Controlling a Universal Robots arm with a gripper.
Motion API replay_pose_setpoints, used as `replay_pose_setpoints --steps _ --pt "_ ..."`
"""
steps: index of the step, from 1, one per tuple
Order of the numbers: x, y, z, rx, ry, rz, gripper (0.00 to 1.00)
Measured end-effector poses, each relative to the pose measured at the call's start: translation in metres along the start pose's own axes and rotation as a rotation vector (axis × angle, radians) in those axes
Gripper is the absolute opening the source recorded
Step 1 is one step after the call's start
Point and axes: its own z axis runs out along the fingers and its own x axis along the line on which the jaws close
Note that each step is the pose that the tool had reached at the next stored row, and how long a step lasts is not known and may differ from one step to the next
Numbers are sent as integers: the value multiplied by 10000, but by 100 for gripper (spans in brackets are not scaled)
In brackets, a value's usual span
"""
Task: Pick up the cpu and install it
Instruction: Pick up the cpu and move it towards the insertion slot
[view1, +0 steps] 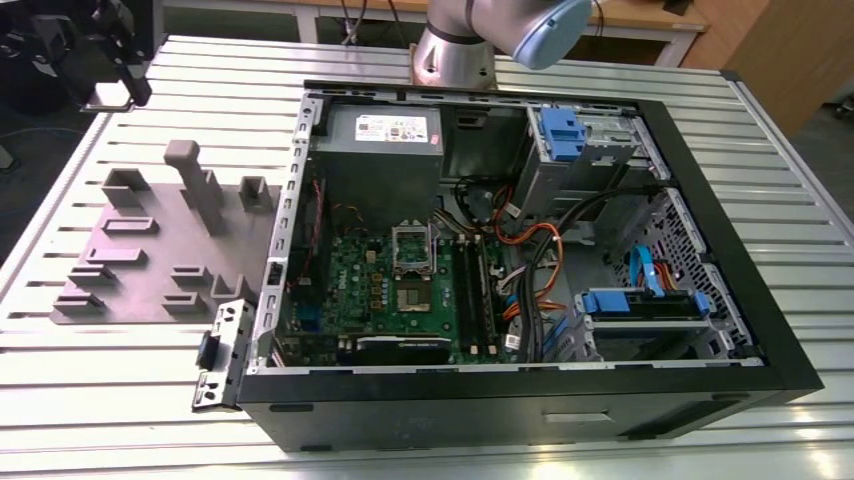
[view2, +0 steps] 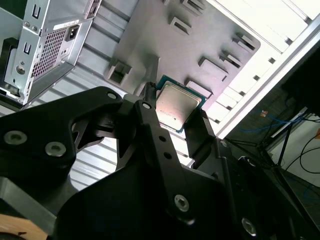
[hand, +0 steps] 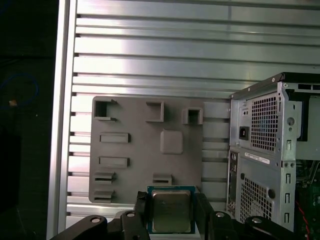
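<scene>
The cpu (hand: 171, 212) sits clamped between the two black fingers (hand: 141, 214) of the gripper (hand: 171, 216), silvery top facing the camera with a thin teal-green rim around it. In the second wrist view the cpu (view2: 177, 106) shows the same way, tilted, with one finger (view2: 152, 125) pressed against one edge and the other against the opposite edge; the gripper (view2: 175, 109) is closed on the chip.

Behind the held chip lies the grey fixture plate (hand: 132, 150), a flat slab with raised brackets and shallow rectangular pockets. In the first wrist view the cpu overlaps the plate's near edge, just by a small bracket. How far it hangs above the plate cannot be judged.

The plate (view1: 167, 245) rests on a ribbed aluminium table (view1: 107, 400), just beside the open computer case (view1: 745, 290), at the exterior view's left of it. The case's perforated rear panel (hand: 260, 165) stands close to the gripper in the first wrist view.

Inside the case, the green motherboard (view1: 360, 290) carries the socket (view1: 411, 297), with a silver frame (view1: 411, 243) just above it. Memory slots run alongside, orange and black cables (view1: 534, 245) loop to the exterior view's right, and a grey power supply box (view1: 380, 135) sits beyond the socket. Blue drive brackets (view1: 641, 302) occupy the far side of the case.
</scene>
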Motion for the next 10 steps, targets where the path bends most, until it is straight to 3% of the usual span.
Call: replay_pose_setpoints --steps 10 --pt "-37 -1 1 0 -1 -1 47"
